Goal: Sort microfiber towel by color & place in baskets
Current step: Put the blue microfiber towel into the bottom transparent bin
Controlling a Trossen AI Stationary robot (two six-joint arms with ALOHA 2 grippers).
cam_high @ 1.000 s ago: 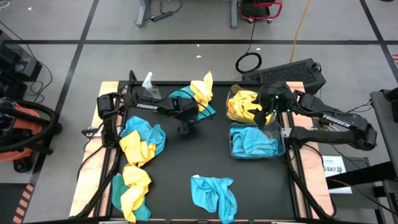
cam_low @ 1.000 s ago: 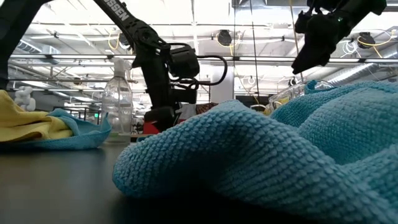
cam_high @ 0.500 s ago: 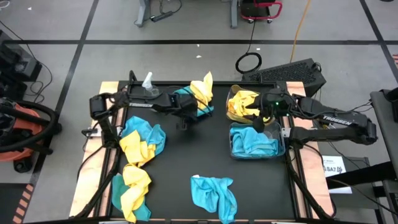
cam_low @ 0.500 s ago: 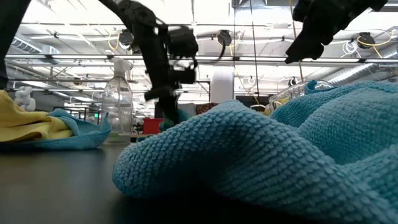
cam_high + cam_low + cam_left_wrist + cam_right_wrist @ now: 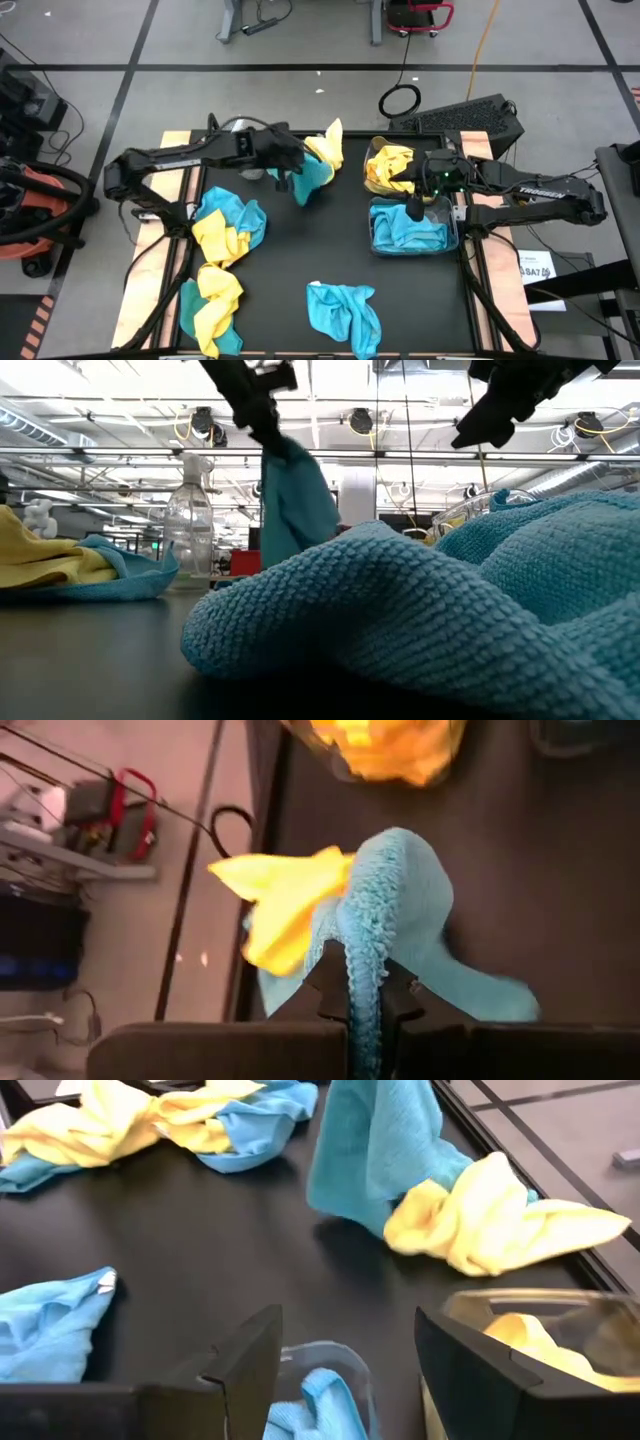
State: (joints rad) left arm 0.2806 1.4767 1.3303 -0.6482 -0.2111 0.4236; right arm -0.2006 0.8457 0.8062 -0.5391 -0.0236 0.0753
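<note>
There are two clear baskets, a yellow-filled basket (image 5: 371,150) and a blue-filled basket (image 5: 453,240); the number of cloths bunched inside each cannot be told. Outside the baskets, three cloths can be counted singly: one teal cloth (image 5: 306,182) held in the left gripper, and one yellow cloth (image 5: 328,146) and one blue cloth (image 5: 345,312) on the table. The heap (image 5: 220,260) at the left side shows at least two yellow and two blue cloths, though folds hide the exact count. There is one spray bottle (image 5: 190,515). There are two arms, each with one gripper: the left gripper (image 5: 288,170) and the right gripper (image 5: 415,200).
</note>
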